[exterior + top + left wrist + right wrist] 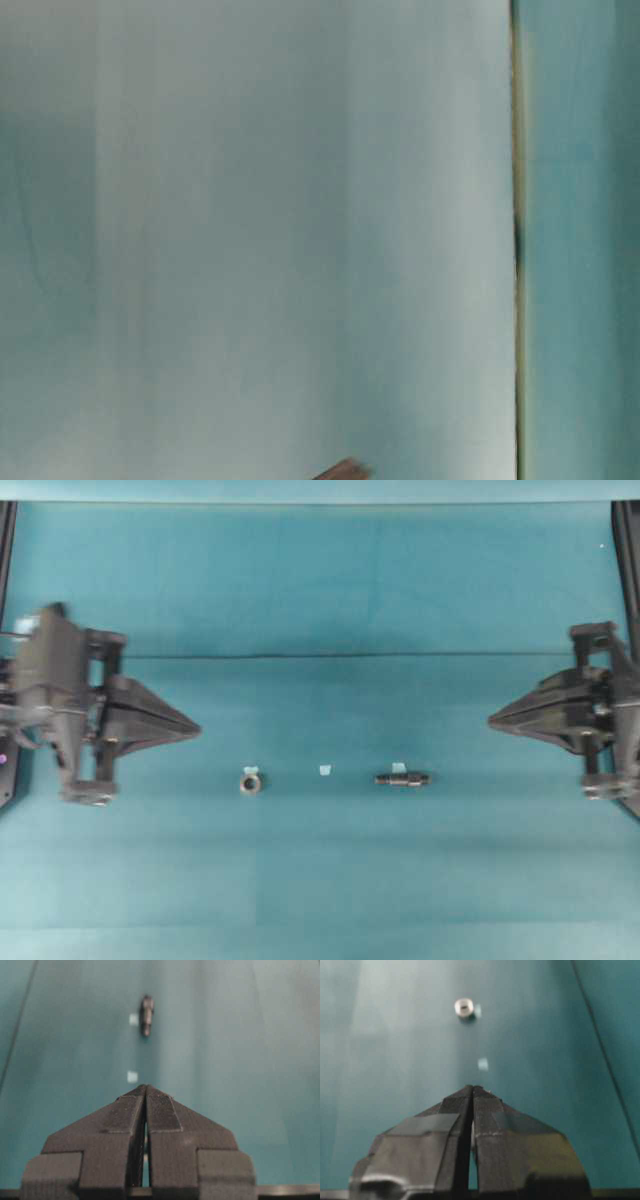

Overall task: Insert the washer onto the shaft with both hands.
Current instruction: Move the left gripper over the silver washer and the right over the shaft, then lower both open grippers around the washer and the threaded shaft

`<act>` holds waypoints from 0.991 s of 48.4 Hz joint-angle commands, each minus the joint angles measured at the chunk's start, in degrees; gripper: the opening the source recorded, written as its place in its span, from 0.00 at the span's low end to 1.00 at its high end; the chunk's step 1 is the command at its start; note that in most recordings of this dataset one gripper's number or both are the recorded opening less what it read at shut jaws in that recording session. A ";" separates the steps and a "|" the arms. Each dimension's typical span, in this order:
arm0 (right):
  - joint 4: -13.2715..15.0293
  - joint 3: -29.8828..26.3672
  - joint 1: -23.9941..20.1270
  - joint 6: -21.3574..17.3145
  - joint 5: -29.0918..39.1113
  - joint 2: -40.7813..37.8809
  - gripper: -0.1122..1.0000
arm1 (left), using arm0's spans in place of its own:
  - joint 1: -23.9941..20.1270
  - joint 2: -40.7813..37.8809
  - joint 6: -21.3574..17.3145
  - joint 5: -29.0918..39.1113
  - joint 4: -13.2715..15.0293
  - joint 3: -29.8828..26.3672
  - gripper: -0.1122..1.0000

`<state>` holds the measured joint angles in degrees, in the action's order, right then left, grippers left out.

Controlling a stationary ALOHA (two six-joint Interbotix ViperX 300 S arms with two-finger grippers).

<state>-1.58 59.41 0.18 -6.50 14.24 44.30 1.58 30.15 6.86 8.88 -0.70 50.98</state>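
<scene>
Teal tabletop [330,590], seen from overhead. Washer [250,781] lies flat left of centre, dark hole facing up, a small pale tape scrap [252,769] touching its far edge. Shaft [402,778] lies on its side right of centre, long axis running left-right, with another pale scrap [399,767] just beside it. A third scrap [325,770] sits between washer and shaft, apart from both. Left gripper [196,726] at the left edge, tip pointing inward toward the middle, well apart from the washer; its fingers [131,1112] pressed together, tips meeting, nothing between them. Right gripper [492,721] at the right edge, tip pointing inward, well apart from the shaft; fingers [485,1110] likewise drawn together and empty. Left wrist view looks past the closed tip to the shaft ahead; right wrist view looks past its tip to the washer ahead. Table-level view is mostly pale teal surface, a seam line down the right side and a brown gripper tip at the bottom edge.
</scene>
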 commanded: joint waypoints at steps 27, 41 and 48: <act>0.00 -13.36 -0.70 -0.35 12.13 -22.94 0.02 | 1.58 -21.53 -1.05 22.76 -0.26 -17.75 0.12; 0.00 -16.17 -1.85 0.18 12.48 -30.15 0.02 | 2.72 -25.66 -1.67 23.38 -0.26 -18.72 0.12; 0.00 -16.70 -1.85 0.26 12.39 -31.90 0.02 | 2.64 -26.37 -1.85 23.03 -0.44 -18.37 0.12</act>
<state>-1.58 43.68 -1.49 -6.50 26.89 12.57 4.22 3.69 5.10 32.43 -0.97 33.13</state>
